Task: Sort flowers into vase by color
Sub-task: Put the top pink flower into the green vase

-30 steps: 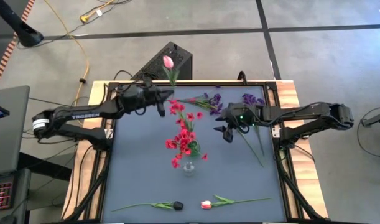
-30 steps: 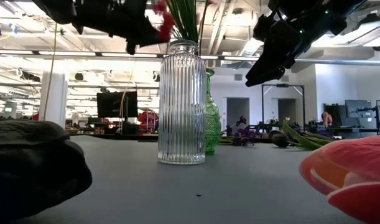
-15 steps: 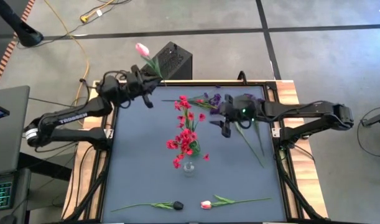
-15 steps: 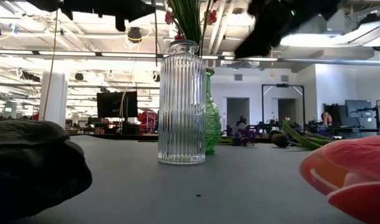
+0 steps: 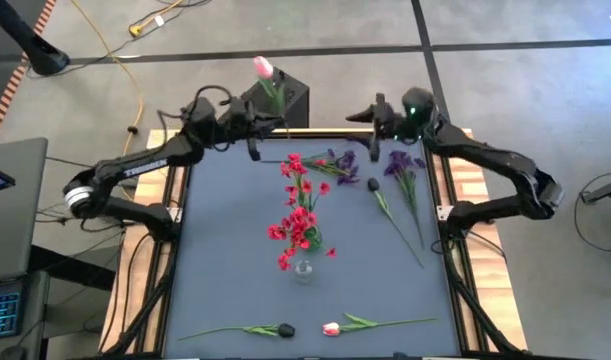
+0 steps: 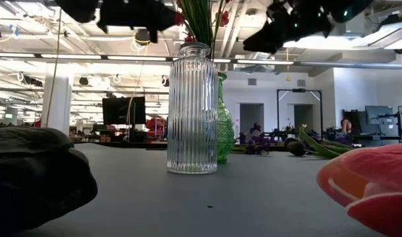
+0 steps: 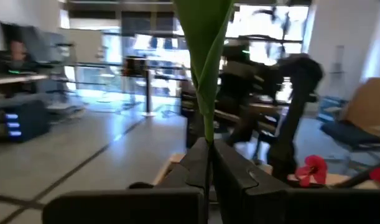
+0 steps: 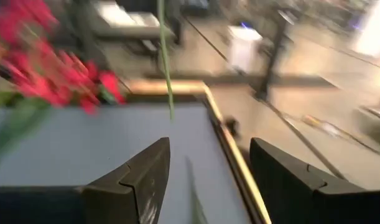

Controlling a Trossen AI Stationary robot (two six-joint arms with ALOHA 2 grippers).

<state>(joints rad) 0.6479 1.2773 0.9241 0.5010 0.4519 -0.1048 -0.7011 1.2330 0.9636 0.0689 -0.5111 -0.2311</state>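
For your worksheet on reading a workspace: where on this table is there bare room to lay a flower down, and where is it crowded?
Bare mat lies left of the clear vase of red flowers, and right of it below the loose stems. Crowded: the far edge with purple flowers, and the near edge with two tulips.

**Materials and finishes on the table**

The table top is a matt dark blue-grey sheet, smooth, framed by pale bare wood along its left and right sides. The near vase is clear ribbed glass, glossy; the vase behind it is green glass, also shiny. Both arms wear matt black casings, and the left gripper has dull dark plastic fingers. The pink tulip it holds looks like soft fabric, its leaf smooth and satiny. The red blossoms look cloth-like.
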